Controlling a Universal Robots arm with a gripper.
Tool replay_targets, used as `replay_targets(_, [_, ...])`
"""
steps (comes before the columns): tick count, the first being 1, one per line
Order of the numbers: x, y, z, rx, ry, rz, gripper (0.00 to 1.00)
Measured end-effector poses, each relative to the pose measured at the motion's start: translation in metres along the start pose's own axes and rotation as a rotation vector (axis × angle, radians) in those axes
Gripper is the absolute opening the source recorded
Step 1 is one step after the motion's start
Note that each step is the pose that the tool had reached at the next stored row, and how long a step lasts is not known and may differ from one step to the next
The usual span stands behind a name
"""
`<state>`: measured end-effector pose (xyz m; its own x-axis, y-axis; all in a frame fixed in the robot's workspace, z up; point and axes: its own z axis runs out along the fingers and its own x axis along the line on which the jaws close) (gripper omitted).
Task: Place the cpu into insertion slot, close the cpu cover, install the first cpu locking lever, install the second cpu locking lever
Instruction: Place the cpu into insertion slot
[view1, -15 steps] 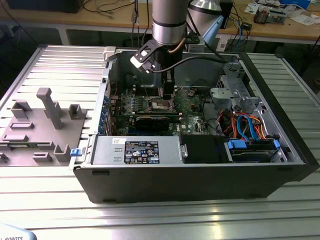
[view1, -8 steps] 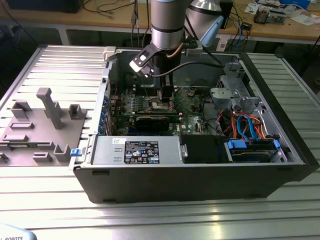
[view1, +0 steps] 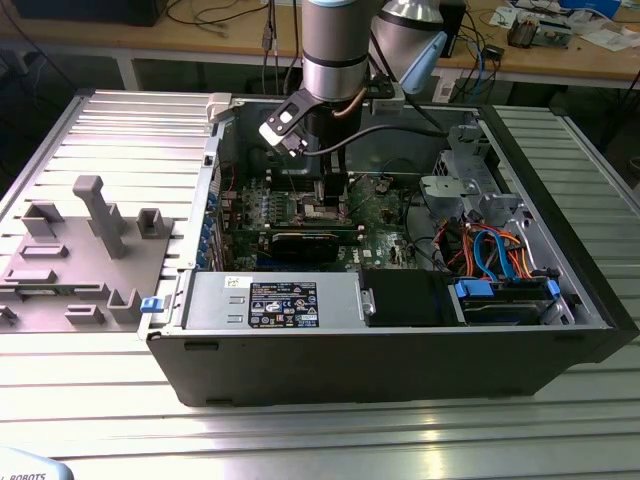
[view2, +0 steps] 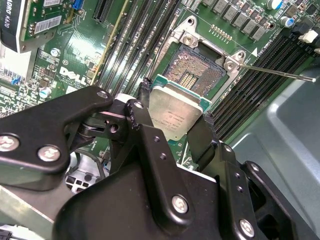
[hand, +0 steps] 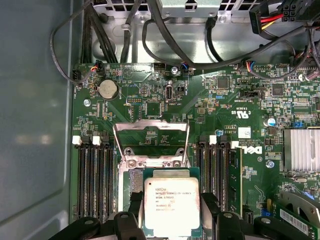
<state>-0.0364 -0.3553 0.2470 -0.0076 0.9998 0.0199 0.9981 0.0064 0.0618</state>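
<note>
At the exterior view's left, a grey holder tray (view1: 75, 260) with upright blocks lies on the ribbed metal surface (view1: 320, 440). Beside it stands the open computer case (view1: 390, 365), with a grey labelled power box (view1: 275, 302) along its near wall. The arm (view1: 335, 45) reaches down into the middle of the case, and its claw (view1: 331, 205) hangs just over the green board (view1: 385, 215). Toward the exterior view's right sit a metal drive cage (view1: 465, 170) and a bundle of blue and orange cables (view1: 495, 250).

In both wrist views the claw is clenched on the cpu (view2: 175, 107). One black finger (view2: 142, 107) presses against each of two opposite edges, and the chip's silvery face is turned up. The cpu is held over the insertion slot (view2: 197, 67) and covers the part nearest the claw, while the dark pin field beyond it lies bare. Whether chip and slot touch cannot be told.

In the first wrist view the cpu cover (hand: 150, 142) stands swung up and open on the side of the slot away from the claw, with green board showing through its window. Long black memory slots (hand: 92, 182) flank the slot on both sides. In the second wrist view a thin metal lever (view2: 277, 72) sticks out from one corner of the slot, passing over the memory slots there.
</note>
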Motion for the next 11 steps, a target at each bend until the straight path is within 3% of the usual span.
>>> replay_targets(11, [0.0010,-0.0002,0.0016,0.0002,0.0011,0.000,0.54])
